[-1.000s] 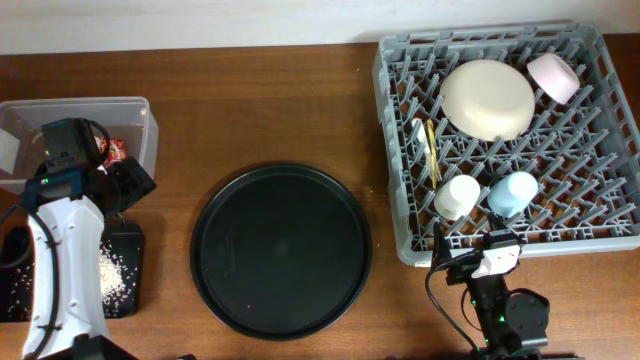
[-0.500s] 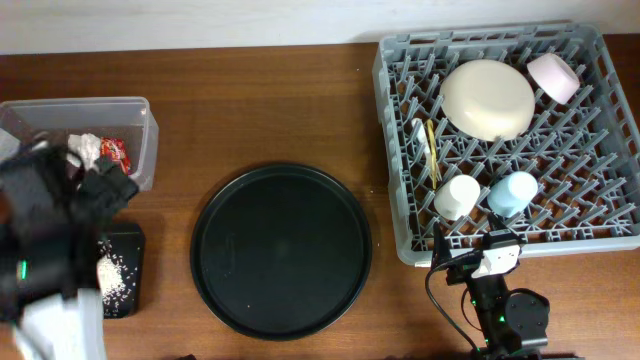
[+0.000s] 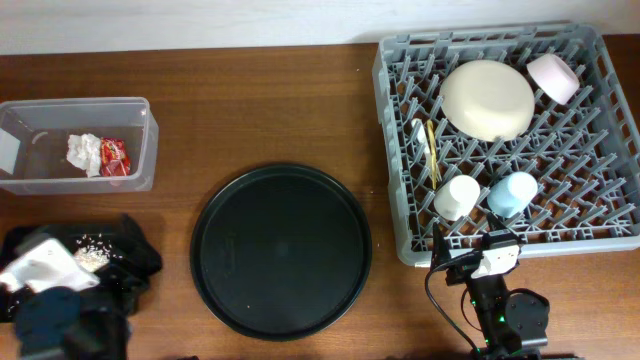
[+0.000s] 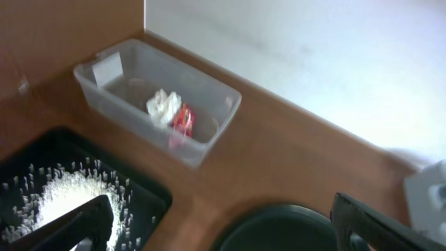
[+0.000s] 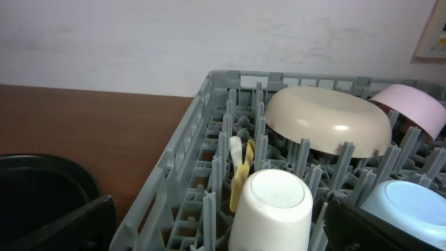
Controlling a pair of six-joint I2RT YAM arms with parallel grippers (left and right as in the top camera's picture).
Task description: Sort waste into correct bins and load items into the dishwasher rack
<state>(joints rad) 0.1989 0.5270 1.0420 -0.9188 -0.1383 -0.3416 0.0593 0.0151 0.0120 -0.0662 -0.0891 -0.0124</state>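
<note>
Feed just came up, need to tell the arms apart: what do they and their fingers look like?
The left arm is black with a white shell. The right arm is black with a white section, a black cable and a green light. The left fingers and right fingers are plain black.

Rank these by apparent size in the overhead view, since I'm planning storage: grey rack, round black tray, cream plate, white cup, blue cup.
1. grey rack
2. round black tray
3. cream plate
4. white cup and blue cup: they look about alike, so they are left unranked.
</note>
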